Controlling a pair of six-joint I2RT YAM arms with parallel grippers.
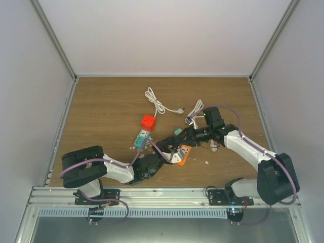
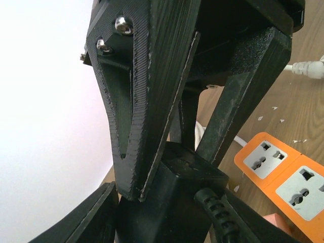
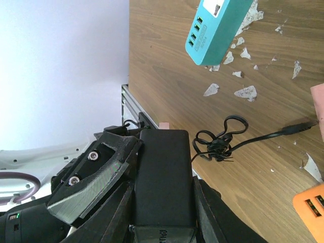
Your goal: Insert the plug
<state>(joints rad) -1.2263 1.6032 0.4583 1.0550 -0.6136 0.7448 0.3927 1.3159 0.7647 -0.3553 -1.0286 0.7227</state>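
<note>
Near the orange strip (image 2: pixel 283 173) — left gripper (image 2: pixel 169 220) and right gripper (image 3: pixel 163 197) both clamp the plug (image 2: pixel 178 185).

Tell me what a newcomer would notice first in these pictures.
Both arms meet mid-table: the left gripper is clamped on a black corded plug, and the right gripper on the same plug. Just beside them lies the bright orange power strip, sockets facing up. A teal power strip with a red block at its far end sits to the left.
</note>
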